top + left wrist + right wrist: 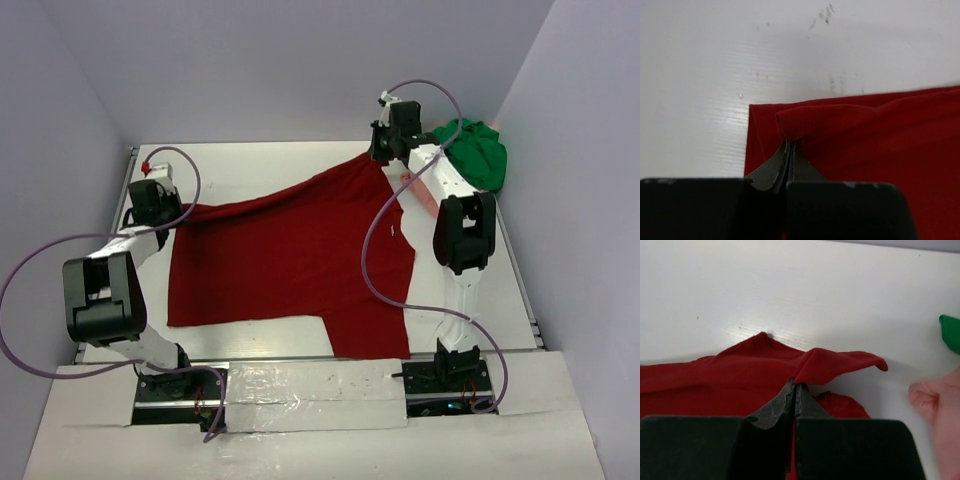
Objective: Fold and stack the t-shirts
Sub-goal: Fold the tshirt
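left gripper (790,146): jaws pressed together on a raised fold of the dark red t-shirt (880,145), pinched just inside its corner. the cloth bulges over the fingertips, while the corner beneath lies flat on the white tabletop (740,60).

right gripper (795,384): jaws likewise closed, nipping a peaked fold of the same garment, with a loose flap curling off to the right of the fingers.

overhead view: the left gripper (163,208) sits at the shirt's far left corner and the right gripper (385,150) at its far right point, near the back of the tabletop (260,165). the far edge of the dark red t-shirt (290,255) runs taut and slanted between them. the rest of the garment is spread over the middle of the tabletop, its near hem toward the arm bases and one lobe reaching the near right.

bright green t-shirt (478,150): bunched in the far right corner, apart from the red one.

pale pink t-shirt (940,400): crumpled on the tabletop just right of the right gripper. in the overhead view it appears to lie mostly hidden under the right arm.
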Controlling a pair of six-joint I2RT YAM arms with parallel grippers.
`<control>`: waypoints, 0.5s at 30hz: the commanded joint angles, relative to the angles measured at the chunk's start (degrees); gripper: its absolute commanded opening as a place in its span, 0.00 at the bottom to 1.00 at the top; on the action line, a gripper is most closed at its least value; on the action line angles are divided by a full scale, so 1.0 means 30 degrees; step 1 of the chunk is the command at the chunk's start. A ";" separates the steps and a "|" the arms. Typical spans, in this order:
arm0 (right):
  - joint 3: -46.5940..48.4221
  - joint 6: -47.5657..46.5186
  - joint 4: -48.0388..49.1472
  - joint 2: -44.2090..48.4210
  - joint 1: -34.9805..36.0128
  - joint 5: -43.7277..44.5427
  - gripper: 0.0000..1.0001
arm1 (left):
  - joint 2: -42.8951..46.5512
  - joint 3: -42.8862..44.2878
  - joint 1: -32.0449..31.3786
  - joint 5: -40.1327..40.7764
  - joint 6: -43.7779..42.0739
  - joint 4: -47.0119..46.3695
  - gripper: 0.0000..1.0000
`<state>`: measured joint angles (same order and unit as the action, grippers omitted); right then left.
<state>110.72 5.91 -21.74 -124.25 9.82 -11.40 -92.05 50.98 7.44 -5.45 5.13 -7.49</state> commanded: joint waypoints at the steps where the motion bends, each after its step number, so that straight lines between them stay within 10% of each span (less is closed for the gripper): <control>1: -0.0692 -0.0447 0.0097 0.2009 -0.0111 -0.0126 0.00 | 0.1210 -0.0353 -0.0020 -0.2277 -0.0623 0.0382 0.00; 15: -0.1864 -0.0359 -0.1221 0.4119 -0.0140 -0.1064 0.00 | -0.0809 0.0408 0.0565 -0.0498 -0.2324 0.6216 0.00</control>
<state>106.19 5.43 -25.34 -117.05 9.80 -14.02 -93.43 49.98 7.86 -9.98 -0.67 7.86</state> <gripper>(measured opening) 0.015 0.011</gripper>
